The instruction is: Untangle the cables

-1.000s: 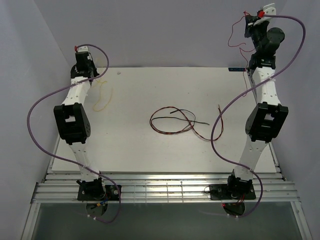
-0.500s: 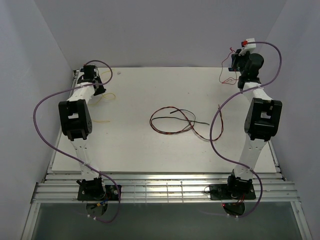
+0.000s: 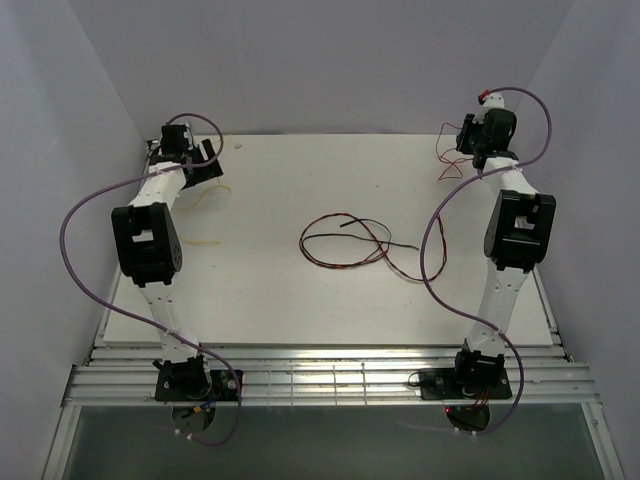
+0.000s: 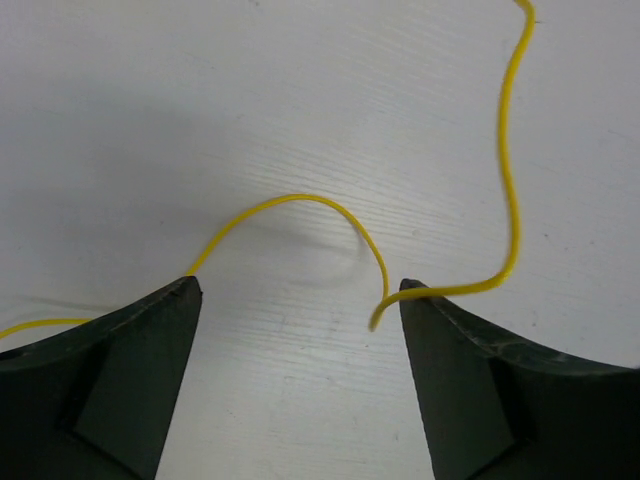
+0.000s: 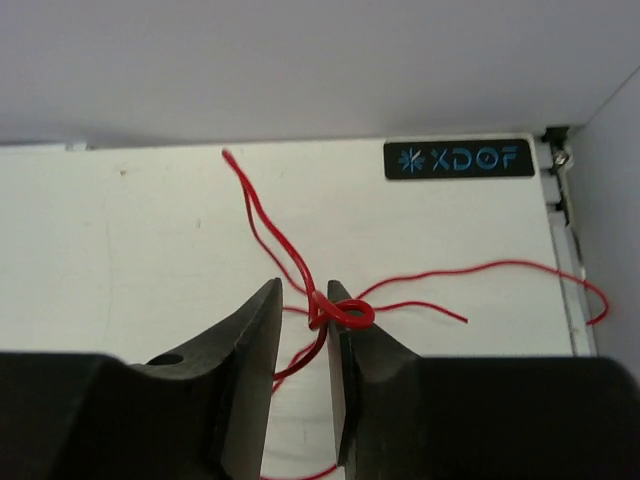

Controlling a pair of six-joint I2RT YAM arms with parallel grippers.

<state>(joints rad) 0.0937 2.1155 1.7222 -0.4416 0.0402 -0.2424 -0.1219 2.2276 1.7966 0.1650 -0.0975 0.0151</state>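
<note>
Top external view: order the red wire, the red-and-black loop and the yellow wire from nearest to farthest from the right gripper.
1. red wire: loose at the right gripper, far right.
2. red-and-black loop: centre of the view.
3. yellow wire: far left.

Yellow cable (image 4: 300,197), red cable (image 5: 270,230), red-and-black cables (image 3: 340,216); white table (image 3: 260,300); black fingers (image 4: 120,380).

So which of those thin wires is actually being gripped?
None: the red wire is loose at the opening right gripper. The yellow wire lies loose at the open left gripper; the red-and-black loop lies untouched mid-table.
</note>
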